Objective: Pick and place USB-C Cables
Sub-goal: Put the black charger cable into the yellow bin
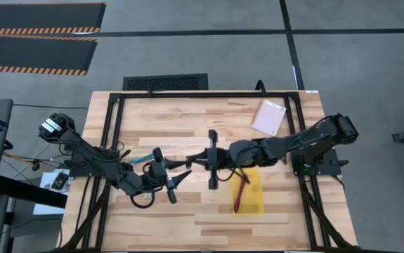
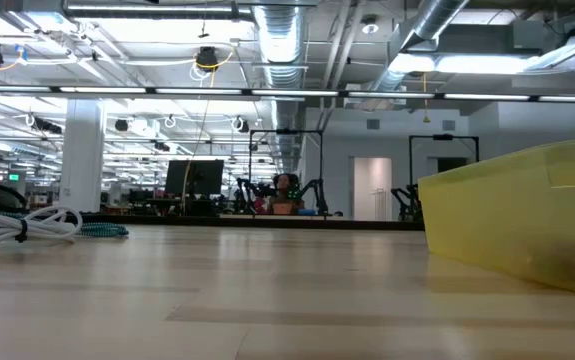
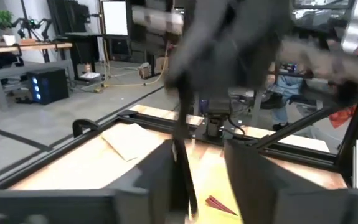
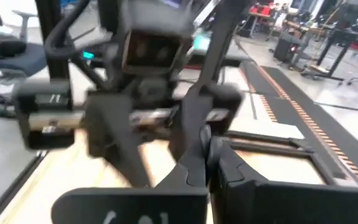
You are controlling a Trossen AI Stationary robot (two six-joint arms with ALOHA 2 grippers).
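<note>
Both grippers meet in the air above the table's middle. My right gripper (image 1: 193, 161) points toward the table's left, shut. My left gripper (image 1: 185, 172) faces it, open. A red cable (image 1: 240, 191) lies in the yellow tray (image 1: 258, 204). A teal cable (image 1: 139, 160) lies on the table beside the left arm. The low view shows the teal cable (image 2: 105, 230) next to a white cable (image 2: 22, 224). My right gripper's two shut fingers (image 4: 194, 165) come level from the table's right side.
A flat pale pink packet (image 1: 268, 117) lies at the table's far right. The yellow tray's wall (image 2: 527, 220) stands at the near right. A black frame (image 1: 114, 119) runs around the table's edges.
</note>
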